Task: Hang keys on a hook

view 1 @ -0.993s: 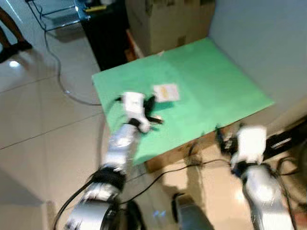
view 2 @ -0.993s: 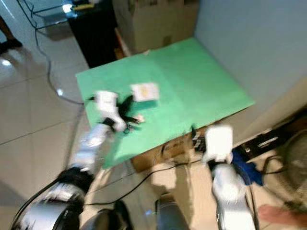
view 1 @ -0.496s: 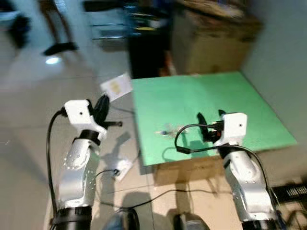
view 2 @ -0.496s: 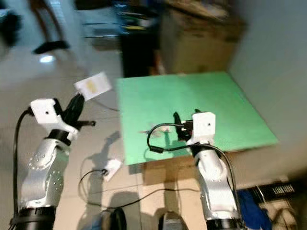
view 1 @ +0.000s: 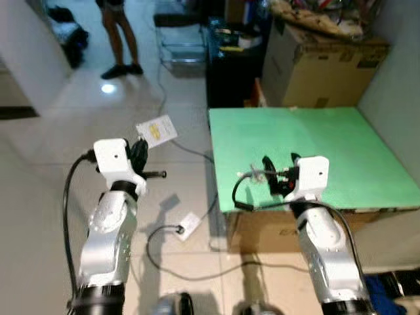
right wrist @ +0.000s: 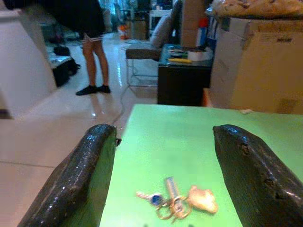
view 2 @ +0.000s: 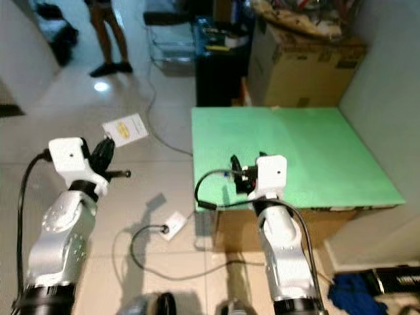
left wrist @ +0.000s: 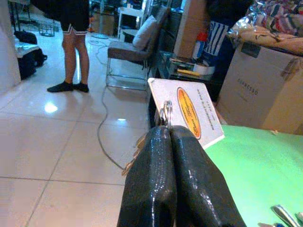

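Up over the floor, the left gripper (left wrist: 169,142) has its fingers pinched tight on a key ring with a white tag (left wrist: 188,112). Another bunch of keys (right wrist: 176,201) lies on the green table (view 1: 315,141), well below the wide-open fingers of the right gripper (right wrist: 165,189)

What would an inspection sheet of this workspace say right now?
Surface: green mat on a low cardboard-based table, mostly bare.
Job's things: keys lie on the mat; a white tag with a key ring is held up left of the mat. No hook seen.
Clutter: nothing seen on the mat.
End effectors: left end effector shut on the tag's ring; right end effector open, well above the keys.
Cables: black cable on the floor.
Surroundings: boxes, chair, a person standing.
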